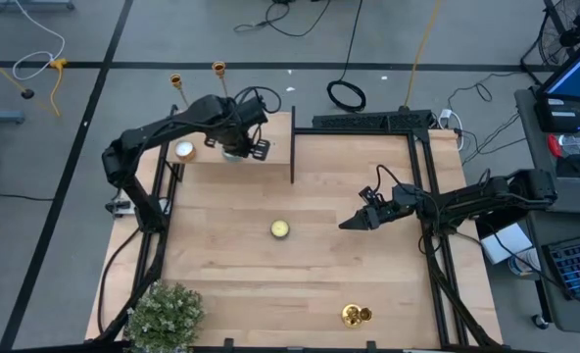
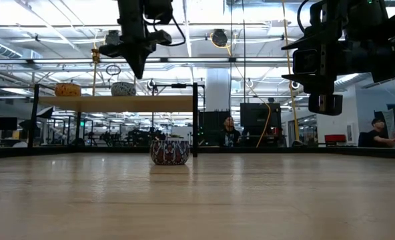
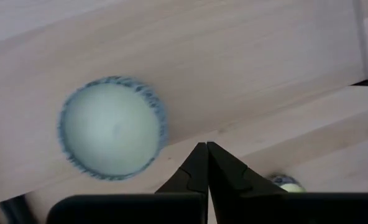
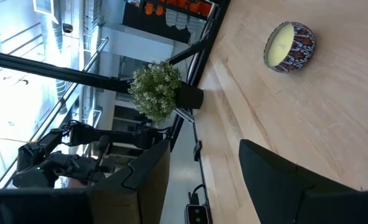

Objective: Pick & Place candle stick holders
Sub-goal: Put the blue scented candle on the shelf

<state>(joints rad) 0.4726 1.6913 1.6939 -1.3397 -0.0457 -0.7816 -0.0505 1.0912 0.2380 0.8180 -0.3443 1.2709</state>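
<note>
1. The left gripper (image 3: 207, 163) hangs over the raised shelf (image 1: 270, 147) at the table's far left corner, its jaws clenched tip to tip with nothing between them.
2. In the left wrist view a blue-rimmed candle (image 3: 112, 136) with pale wax sits on the shelf just beside the closed tips, not touching them.
3. A second, white candle (image 1: 184, 150) lies on the shelf to the left of that gripper.
4. Two brass holders (image 1: 218, 71) stand upright at the back of the shelf, one (image 1: 175, 81) left of the other.
5. A third gold holder (image 1: 356, 315) is at the near right of the table (image 1: 368, 265), well apart from both arms; whether it stands or lies I cannot tell.
6. The right gripper (image 1: 353, 223) hovers above the table's middle right, pointing left, with its jaws parted and empty.
7. A patterned tin candle (image 1: 280, 229) with yellow wax rests at the table's centre, near the right gripper's tips but clear of them.
8. A small potted plant (image 1: 165, 316) sits at the near left corner.
9. People sit at desks in the room behind.
</note>
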